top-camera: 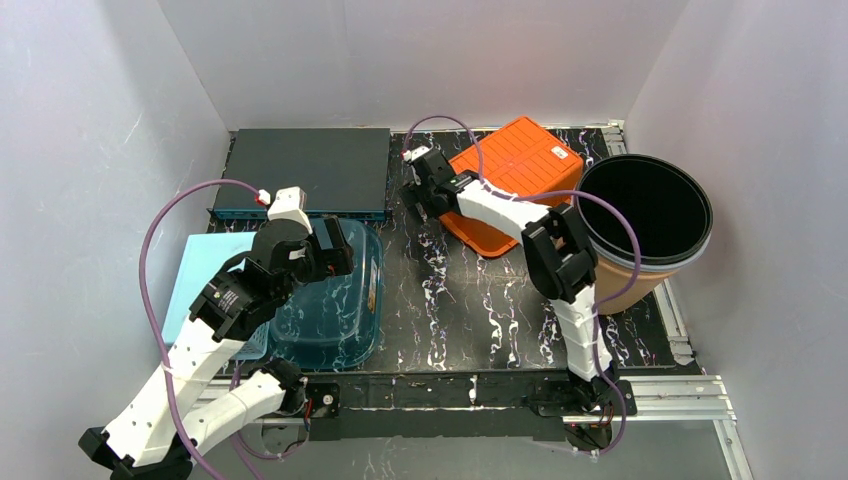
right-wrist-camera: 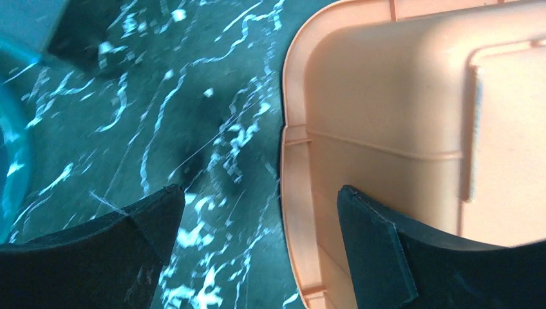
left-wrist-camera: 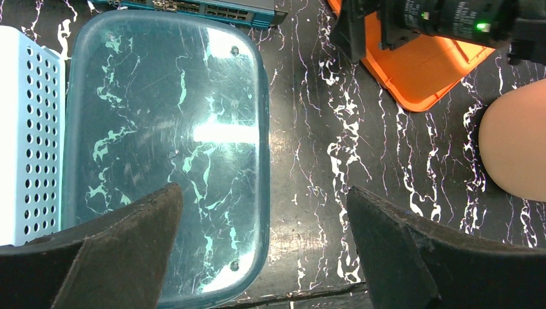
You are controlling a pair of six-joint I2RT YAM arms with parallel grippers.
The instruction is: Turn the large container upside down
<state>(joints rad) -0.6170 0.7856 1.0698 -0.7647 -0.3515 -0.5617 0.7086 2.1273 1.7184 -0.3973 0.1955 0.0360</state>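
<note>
A teal see-through container [top-camera: 335, 305] lies at the front left with its flat face up; it also shows in the left wrist view [left-wrist-camera: 167, 129]. My left gripper [top-camera: 338, 248] is open and empty above its right edge [left-wrist-camera: 264, 199], one finger over the container and one over the table. An orange rectangular container [top-camera: 512, 168] lies at the back middle, ribbed flat face up. My right gripper [top-camera: 420, 192] is open at its left edge; in the right wrist view [right-wrist-camera: 261, 193] the orange rim [right-wrist-camera: 293, 193] lies between the fingers, untouched.
A round tan bin [top-camera: 645, 215] with a black inside stands at the right, close to the right arm. A dark flat box [top-camera: 305, 170] lies at the back left. A light blue perforated basket [left-wrist-camera: 29, 129] sits left of the teal container. White walls close in on three sides.
</note>
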